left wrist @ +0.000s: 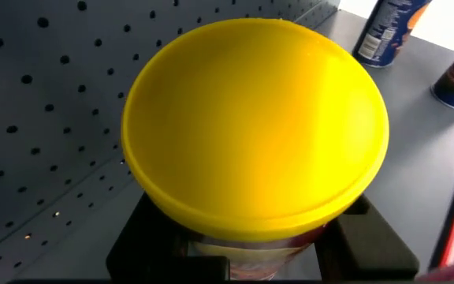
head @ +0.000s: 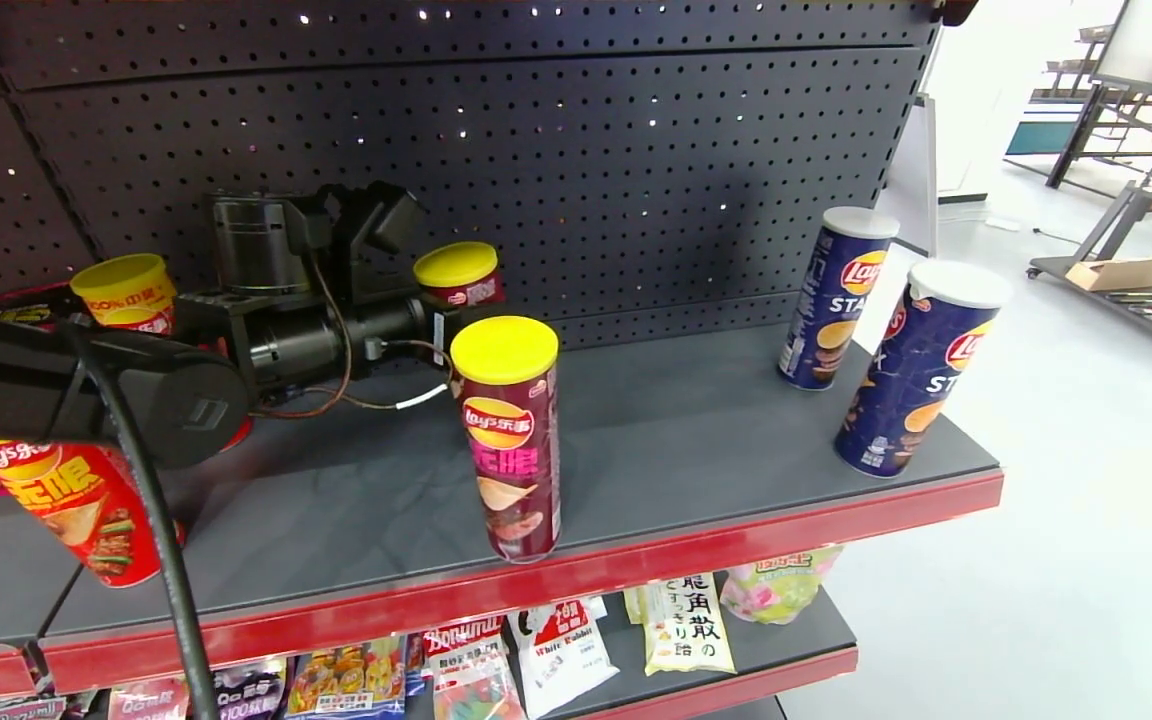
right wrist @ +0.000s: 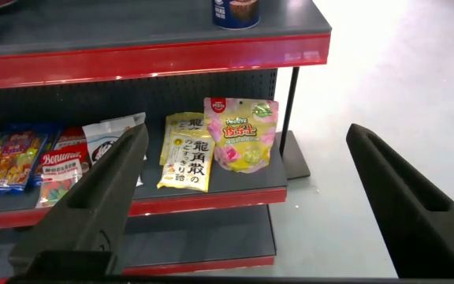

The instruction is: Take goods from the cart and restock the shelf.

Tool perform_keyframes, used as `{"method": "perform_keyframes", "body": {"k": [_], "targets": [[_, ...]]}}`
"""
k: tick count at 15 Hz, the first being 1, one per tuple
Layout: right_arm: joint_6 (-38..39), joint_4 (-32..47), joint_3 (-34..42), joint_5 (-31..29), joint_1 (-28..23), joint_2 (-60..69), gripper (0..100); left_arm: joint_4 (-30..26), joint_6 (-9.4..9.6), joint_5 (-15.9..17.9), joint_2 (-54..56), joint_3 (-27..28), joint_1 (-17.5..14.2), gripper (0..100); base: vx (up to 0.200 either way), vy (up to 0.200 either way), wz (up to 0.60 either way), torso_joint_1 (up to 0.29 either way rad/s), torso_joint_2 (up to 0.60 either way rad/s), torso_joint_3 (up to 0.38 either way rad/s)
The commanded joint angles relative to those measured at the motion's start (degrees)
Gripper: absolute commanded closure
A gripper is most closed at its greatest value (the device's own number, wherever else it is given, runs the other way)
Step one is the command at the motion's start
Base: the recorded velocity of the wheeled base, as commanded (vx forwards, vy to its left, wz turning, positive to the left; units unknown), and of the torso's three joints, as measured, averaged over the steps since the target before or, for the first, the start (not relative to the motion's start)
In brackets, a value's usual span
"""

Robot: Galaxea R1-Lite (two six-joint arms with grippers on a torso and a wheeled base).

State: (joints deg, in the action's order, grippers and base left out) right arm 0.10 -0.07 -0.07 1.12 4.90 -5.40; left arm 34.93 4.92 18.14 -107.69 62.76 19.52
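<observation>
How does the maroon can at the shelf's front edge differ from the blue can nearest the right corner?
The maroon can has a yellow lid; the blue can has a white one. The maroon can stands mid-shelf, the blue can near the right corner. Both are tall tubes on the same shelf.

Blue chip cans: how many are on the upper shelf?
2. The rear blue can stands by the pegboard at the shelf's right end; the front blue can stands right of it, near the front edge. The left arm may hide others.
</observation>
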Motion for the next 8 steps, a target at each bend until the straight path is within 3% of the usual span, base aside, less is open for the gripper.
{"method": "perform_keyframes", "body": {"k": [1,8], "targets": [[0.0,0.0,0.0,0.0,0.0,0.0,0,0.0,0.08,-0.1,-0.9,0.8,0.1,100,0.000,0.000,0.00,0.000,0.00,0.000],[0.0,0.0,0.0,0.0,0.0,0.0,0,0.0,0.08,-0.1,-2.8,3.4,0.3,100,0.000,0.000,0.00,0.000,0.00,0.000]]}}
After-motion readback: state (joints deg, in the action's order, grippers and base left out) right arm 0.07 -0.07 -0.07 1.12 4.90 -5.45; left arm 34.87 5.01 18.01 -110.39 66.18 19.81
